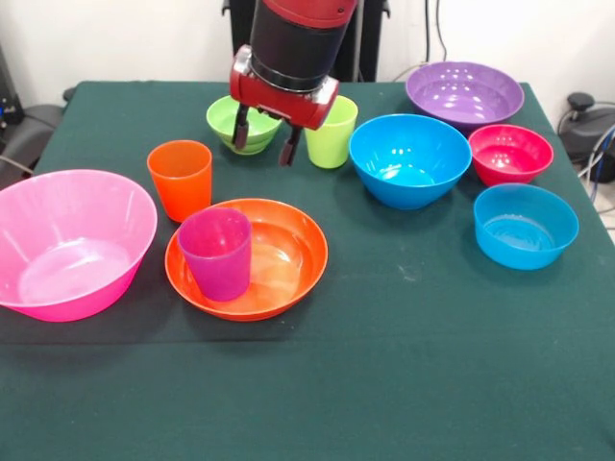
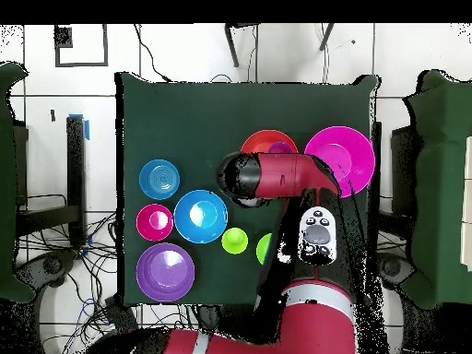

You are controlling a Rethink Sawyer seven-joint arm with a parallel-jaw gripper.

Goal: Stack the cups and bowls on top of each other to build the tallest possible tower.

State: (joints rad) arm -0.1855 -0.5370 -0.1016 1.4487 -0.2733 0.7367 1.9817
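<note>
The gripper (image 1: pixel 263 136) is hanging above the green table (image 1: pixel 404 365) with its two dark fingers (image 1: pixel 240 129) spread apart and holding nothing, just in front of the small green bowl (image 1: pixel 231 117) and beside the lime green cup (image 1: pixel 332 134). The purple cup (image 1: pixel 215 254) is standing upright inside the orange bowl (image 1: pixel 283 259), with the orange cup (image 1: pixel 180 179) just behind that bowl and the big pink bowl (image 1: pixel 72 242) beside it. Across from the orange bowl, the blue bowl (image 1: pixel 409 159), purple bowl (image 1: pixel 465 94), small red bowl (image 1: pixel 510 154) and light blue bowl (image 1: pixel 526 225) are sitting separately, none stacked.
</note>
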